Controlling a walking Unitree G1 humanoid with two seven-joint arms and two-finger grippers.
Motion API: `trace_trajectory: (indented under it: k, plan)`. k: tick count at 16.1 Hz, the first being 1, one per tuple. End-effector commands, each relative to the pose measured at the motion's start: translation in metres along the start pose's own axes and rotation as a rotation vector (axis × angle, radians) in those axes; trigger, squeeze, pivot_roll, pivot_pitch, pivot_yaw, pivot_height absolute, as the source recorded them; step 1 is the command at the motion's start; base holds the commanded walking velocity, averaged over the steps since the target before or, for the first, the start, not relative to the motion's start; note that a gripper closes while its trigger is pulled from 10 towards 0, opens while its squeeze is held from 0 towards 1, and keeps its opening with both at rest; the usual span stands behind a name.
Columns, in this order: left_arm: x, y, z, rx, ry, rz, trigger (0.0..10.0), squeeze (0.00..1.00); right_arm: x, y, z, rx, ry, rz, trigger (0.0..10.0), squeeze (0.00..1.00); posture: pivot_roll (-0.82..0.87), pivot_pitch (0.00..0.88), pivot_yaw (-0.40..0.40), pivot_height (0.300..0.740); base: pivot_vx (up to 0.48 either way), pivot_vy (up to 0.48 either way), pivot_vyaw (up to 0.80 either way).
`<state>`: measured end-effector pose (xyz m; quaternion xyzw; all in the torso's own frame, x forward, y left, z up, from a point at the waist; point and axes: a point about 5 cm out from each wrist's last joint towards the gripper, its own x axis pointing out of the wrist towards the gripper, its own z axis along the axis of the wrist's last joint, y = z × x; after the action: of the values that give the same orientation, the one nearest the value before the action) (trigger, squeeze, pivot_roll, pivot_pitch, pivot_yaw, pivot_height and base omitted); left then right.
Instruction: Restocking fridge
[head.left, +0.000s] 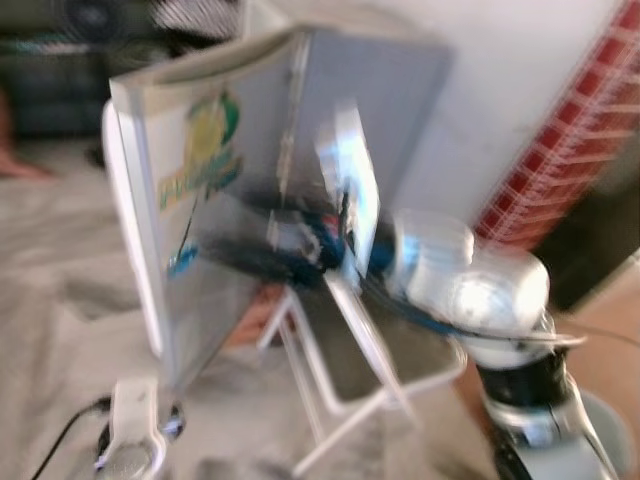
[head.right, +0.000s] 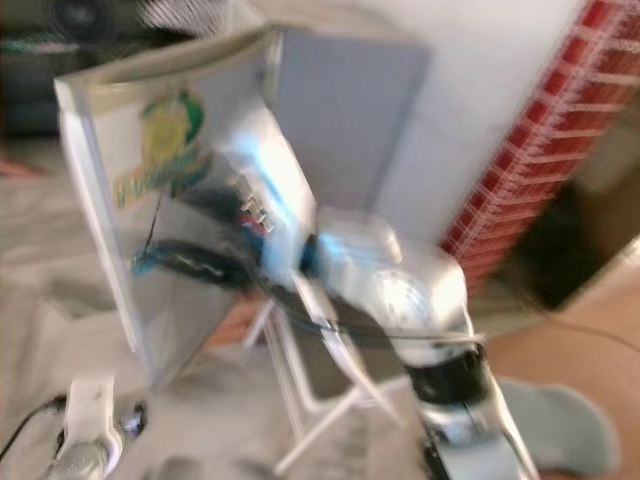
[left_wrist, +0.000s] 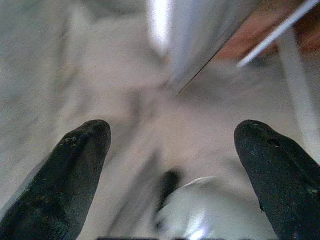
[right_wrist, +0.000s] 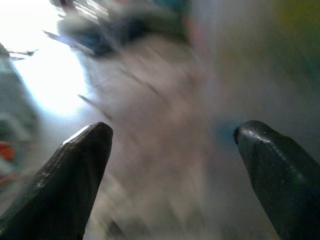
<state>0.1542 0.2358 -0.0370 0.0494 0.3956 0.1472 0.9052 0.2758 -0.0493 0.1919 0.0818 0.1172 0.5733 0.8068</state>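
The whole picture is blurred by motion. A grey fridge (head.left: 230, 200) with a yellow and green sticker (head.left: 207, 140) on its near panel stands ahead on the left. My right arm (head.left: 470, 290) reaches across toward that panel. In the right wrist view my right gripper (right_wrist: 172, 132) is open with nothing between its fingers, close to a blurred grey surface. Low at the left hangs my left arm (head.left: 130, 440). My left gripper (left_wrist: 172, 130) is open over the pale floor, near the fridge's lower corner (left_wrist: 195, 60).
A white frame stand (head.left: 340, 385) sits beside and below the fridge. Behind it is a white wall (head.left: 500, 90), with a red lattice (head.left: 570, 130) at the right. Pale marbled floor (head.left: 60, 300) spreads to the left. Dark furniture (head.left: 50, 80) fills the far left background.
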Motion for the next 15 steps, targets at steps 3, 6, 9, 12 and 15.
trace_trajectory:
  k: [3,6,9,12,15]
  plan:
    - [0.008,-0.004,0.02,0.062,-0.083,-0.007,10.0,0.0,0.001,-0.008,-0.012,0.011,0.05,-0.11,10.0,0.0,0.22,0.0,-0.136,0.74,0.0,0.0,0.0]
    - [0.01,0.0,0.038,0.061,-0.169,0.039,10.0,0.0,0.002,-0.049,-0.039,-0.152,0.157,-0.475,10.0,0.0,0.23,0.0,-0.128,0.74,0.0,0.0,0.0]
    - [0.006,-0.001,0.049,0.058,-0.208,0.06,10.0,0.0,0.014,-0.054,-0.046,-0.152,0.124,-0.506,10.0,0.0,0.24,0.0,-0.139,0.74,0.0,0.0,0.0]
    - [0.001,-0.002,0.045,0.012,-0.203,0.037,10.0,0.0,0.011,-0.058,-0.053,-0.172,0.136,-0.596,10.0,0.0,0.24,0.0,-0.141,0.74,0.0,0.306,0.53]
    - [-0.002,-0.005,0.047,0.024,-0.196,0.041,10.0,0.0,0.012,-0.066,-0.057,-0.15,0.122,-0.678,10.0,0.0,0.24,0.0,-0.14,0.74,0.0,0.48,0.0]
